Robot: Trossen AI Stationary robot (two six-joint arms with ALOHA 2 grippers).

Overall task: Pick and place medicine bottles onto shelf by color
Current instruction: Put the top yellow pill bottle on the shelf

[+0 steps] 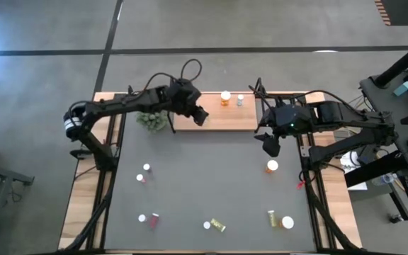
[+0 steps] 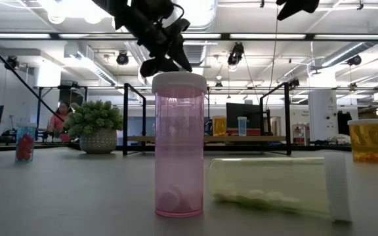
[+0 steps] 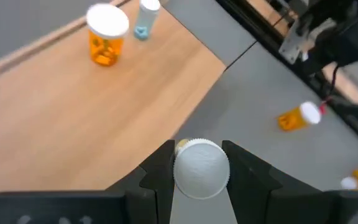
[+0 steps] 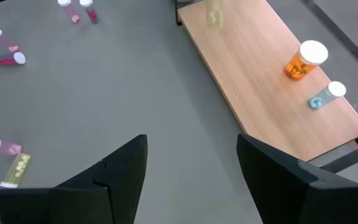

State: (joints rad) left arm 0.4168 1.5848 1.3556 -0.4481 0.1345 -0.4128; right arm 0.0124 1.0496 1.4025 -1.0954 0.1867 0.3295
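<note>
My left gripper (image 1: pixel 201 115) hangs over the near edge of the light-brown wooden shelf (image 1: pixel 222 119), shut on a small bottle with a white cap (image 3: pixel 202 169) and a yellow-green body. This bottle also shows faintly in the right wrist view (image 4: pixel 214 14). An orange bottle (image 1: pixel 225 98) and a pale blue one (image 1: pixel 240 100) stand on the shelf's far edge. My right gripper (image 4: pixel 191 168) is open and empty, above the dark mat off the shelf's right end (image 1: pixel 270 145). Several more bottles stand or lie on the mat, among them an orange one (image 1: pixel 272 166). My left gripper pinches the bottle between its two fingers (image 3: pixel 157 177) at the white cap's rim (image 3: pixel 179 171). The cap's top faces the wrist camera and hides most of the body. The fingers slant down from the far left. The bottle is lifted clear of the shelf.
A small green plant (image 1: pixel 151 119) stands at the shelf's left end. Pink bottles stand at the mat's left (image 1: pixel 143 173) and near left (image 1: pixel 149 219). Yellow-green ones lie at the near edge (image 1: pixel 217 225) and near right (image 1: pixel 271 218). Black frame rails run along both mat sides.
</note>
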